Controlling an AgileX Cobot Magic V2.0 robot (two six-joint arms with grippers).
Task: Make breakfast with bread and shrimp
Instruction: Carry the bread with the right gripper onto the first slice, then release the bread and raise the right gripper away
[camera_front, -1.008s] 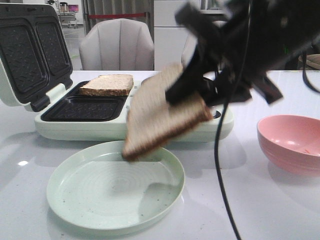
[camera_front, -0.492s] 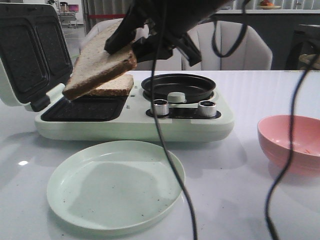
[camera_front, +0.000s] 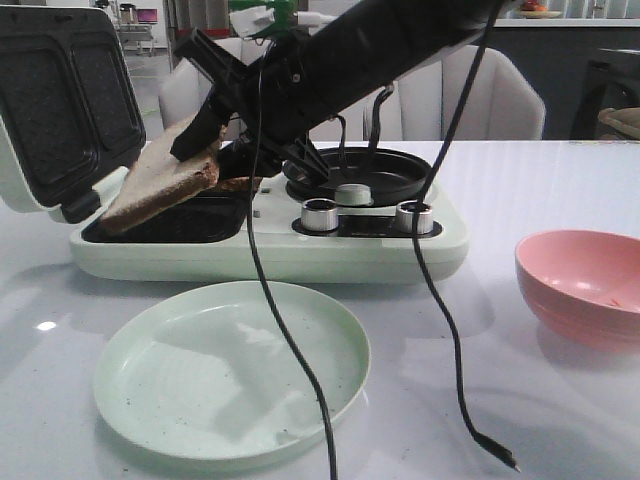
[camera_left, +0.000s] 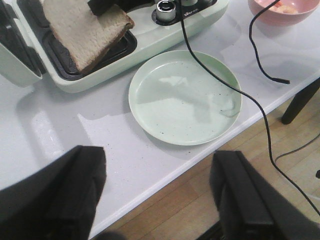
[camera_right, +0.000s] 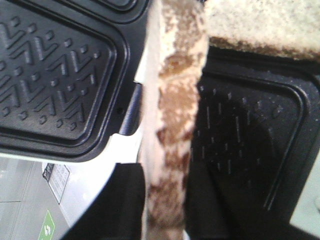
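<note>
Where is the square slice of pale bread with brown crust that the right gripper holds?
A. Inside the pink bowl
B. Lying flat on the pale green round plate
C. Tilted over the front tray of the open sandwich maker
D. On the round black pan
C: the right gripper holds the bread slice tilted above the sandwich maker's front tray; the green plate has no bread on it.

**A white worktop in a room with pale chairs**

The white glossy worktop (camera_front: 520, 400) catches soft overhead light, with a bright glint near its left edge. Behind its far edge stand two pale upholstered chairs (camera_front: 470, 95), their ribbed backs facing the table. Beyond them are grey wall panels and a dark counter (camera_front: 570, 60) at the right. Below the worktop's near edge, the left wrist view shows a light wood-plank floor (camera_left: 190, 200).
</note>
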